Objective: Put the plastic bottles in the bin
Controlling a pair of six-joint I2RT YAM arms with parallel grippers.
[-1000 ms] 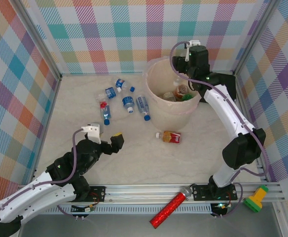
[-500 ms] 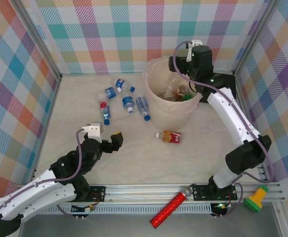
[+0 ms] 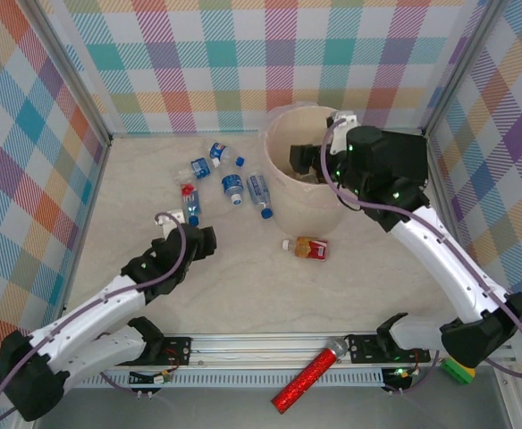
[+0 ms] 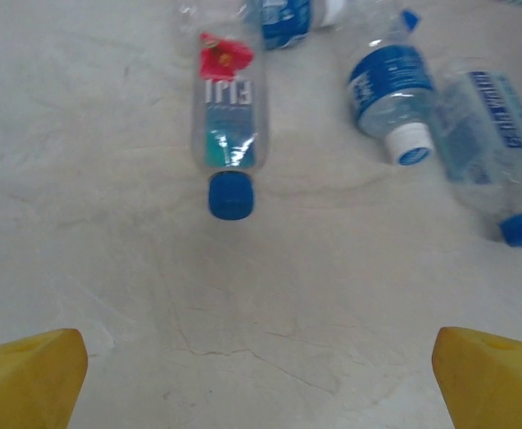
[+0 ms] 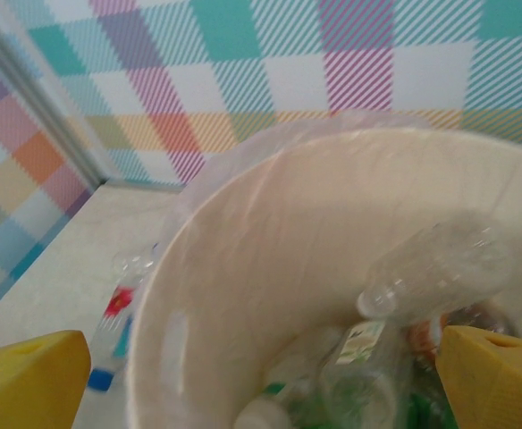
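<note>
Several plastic bottles (image 3: 232,188) litter pale marbled tabletop (image 3: 243,286) between plaid walls (image 3: 243,54).

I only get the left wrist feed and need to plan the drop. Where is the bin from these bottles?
Observer: The bin stands to the right of the loose bottles, close beside them.
Operator: Anything inside already?
Observer: Yes, a clear bottle among others, seen from the right wrist.
Operator: Any stray bottle elsewhere?
Observer: One red-labelled bottle lies alone, just in front of the bin.
</note>
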